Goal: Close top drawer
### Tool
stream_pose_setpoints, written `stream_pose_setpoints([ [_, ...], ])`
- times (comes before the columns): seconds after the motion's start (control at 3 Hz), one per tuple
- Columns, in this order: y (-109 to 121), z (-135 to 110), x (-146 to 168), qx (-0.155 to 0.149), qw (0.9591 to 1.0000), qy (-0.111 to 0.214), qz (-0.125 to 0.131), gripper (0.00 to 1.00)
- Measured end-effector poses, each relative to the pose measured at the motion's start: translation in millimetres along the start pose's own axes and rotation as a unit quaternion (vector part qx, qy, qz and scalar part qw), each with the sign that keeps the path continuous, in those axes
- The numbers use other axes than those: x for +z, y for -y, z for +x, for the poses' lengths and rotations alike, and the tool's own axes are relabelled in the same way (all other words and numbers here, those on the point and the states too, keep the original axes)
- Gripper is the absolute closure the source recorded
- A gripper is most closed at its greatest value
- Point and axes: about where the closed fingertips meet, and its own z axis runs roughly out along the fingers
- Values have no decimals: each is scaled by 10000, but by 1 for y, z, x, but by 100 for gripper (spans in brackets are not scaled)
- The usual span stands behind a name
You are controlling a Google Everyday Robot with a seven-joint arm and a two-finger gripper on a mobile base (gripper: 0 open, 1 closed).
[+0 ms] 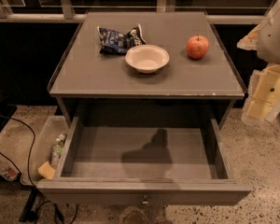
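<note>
The top drawer [186,193] is a wide, shallow grey wooden drawer, pulled far out of the grey cabinet [107,80] toward the camera. Its inside is empty, with a shadow on its floor. A small round metal knob [145,200] sits at the centre of its front panel, at the bottom of the view. My gripper [265,99] hangs pale and yellowish at the right edge, beside the cabinet's right front corner. It is above and to the right of the drawer, apart from it, and holds nothing that I can see.
On the cabinet top lie a dark blue chip bag [119,40], a white bowl [147,58] and a red apple [197,46]. A clear plastic bin [39,150] with a bottle and a sponge stands on the floor to the left. Black cables [18,125] run across the floor there.
</note>
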Motion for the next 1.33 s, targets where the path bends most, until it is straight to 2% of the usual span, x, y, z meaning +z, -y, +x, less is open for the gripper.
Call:
stream_pose_setpoints([
  [0.33, -11, 1, 2, -49, 10000, 51, 59, 0],
  [0.67, -47, 0, 10, -214, 9994, 278, 75, 14],
  [1.0, -95, 6, 36, -246, 9983, 536, -44, 33],
  [1.33, -139, 25, 76, -62, 9970, 662, -401, 54],
])
